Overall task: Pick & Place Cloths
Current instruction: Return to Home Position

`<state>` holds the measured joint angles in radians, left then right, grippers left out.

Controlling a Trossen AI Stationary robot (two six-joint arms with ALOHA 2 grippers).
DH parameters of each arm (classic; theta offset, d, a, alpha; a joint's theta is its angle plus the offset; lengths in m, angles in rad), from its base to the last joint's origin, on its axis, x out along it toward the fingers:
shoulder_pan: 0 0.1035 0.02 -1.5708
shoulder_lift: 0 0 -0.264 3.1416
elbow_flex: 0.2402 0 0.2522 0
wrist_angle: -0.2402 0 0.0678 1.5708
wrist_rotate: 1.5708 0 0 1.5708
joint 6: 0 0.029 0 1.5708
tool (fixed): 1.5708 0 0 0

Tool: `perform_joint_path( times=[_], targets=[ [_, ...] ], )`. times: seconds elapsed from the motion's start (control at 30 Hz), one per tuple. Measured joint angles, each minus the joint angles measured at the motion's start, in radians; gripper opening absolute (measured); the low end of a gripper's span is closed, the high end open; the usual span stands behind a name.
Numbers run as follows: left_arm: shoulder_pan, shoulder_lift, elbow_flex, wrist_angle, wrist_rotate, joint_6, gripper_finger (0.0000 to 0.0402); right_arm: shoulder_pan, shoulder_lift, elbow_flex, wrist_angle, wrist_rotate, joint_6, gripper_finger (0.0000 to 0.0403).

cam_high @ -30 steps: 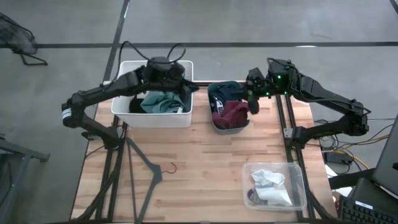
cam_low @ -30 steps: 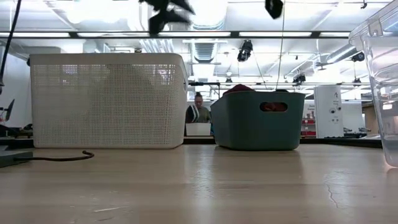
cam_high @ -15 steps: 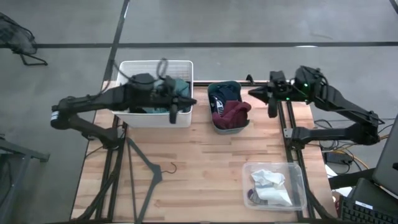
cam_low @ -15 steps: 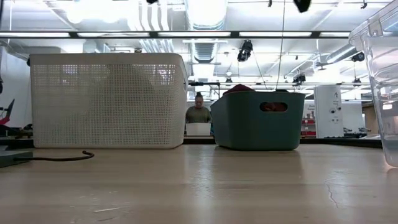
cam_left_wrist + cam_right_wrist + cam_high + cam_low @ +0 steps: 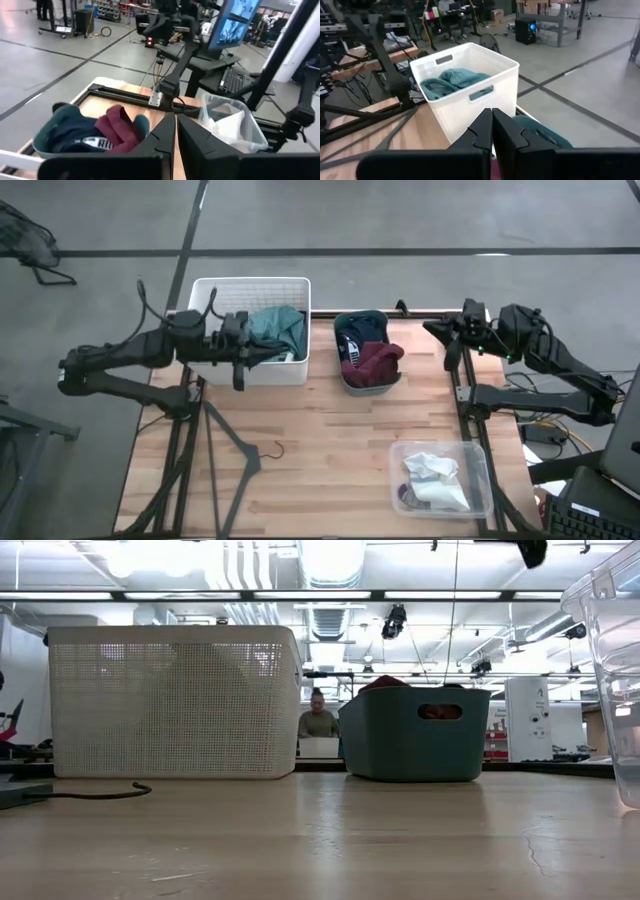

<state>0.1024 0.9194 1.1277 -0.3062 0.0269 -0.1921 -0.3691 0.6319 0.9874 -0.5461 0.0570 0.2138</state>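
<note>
Cloths (image 5: 275, 328) fill the basket (image 5: 250, 281) and bin (image 5: 347, 383), so the left gripper (image 5: 175, 120) at ten o'clock and the right gripper (image 5: 492, 116) at two o'clock hang empty, fingers pressed together.

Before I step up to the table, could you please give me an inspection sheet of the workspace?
Surface: wooden table, no spills seen.
Job's things: teal cloth in white basket; maroon cloth and navy cloth in teal bin; white cloths in clear bin.
Clutter: black hanger lying on the table.
Grippers: left gripper shut, empty, above the basket's front wall; right gripper shut, empty, raised by the table's far right corner.
Cables: cable bundle beside the table's right edge.
Surroundings: person behind the table; keyboard at the near right.
</note>
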Motion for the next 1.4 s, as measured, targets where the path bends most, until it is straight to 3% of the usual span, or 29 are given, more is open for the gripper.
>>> perform_joint_path(
  times=[0.2,0.5,0.8,1.0,1.4],
  targets=[
    [-0.037,-0.150,-0.222,0.122,-0.003,0.009,0.0023,0.000,-0.117,-0.110,0.001,-0.001,-0.006,0.0008],
    [-0.045,-0.396,-0.464,0.202,-0.094,0.000,0.0023,0.000,-0.268,-0.263,0.005,-0.021,0.007,0.0008],
    [-0.045,-0.566,-0.691,0.341,-0.108,-0.024,0.0023,0.000,-0.389,-0.391,0.004,-0.180,-0.034,0.0008],
    [-0.045,-0.647,-0.757,0.352,-0.108,-0.033,0.0023,0.000,-0.435,-0.486,0.070,-0.459,-0.042,0.0009],
    [-0.046,-0.812,-0.870,0.337,-0.171,-0.018,0.0023,0.000,-0.582,-0.647,0.171,-0.378,-0.033,0.0009]
  ],
)
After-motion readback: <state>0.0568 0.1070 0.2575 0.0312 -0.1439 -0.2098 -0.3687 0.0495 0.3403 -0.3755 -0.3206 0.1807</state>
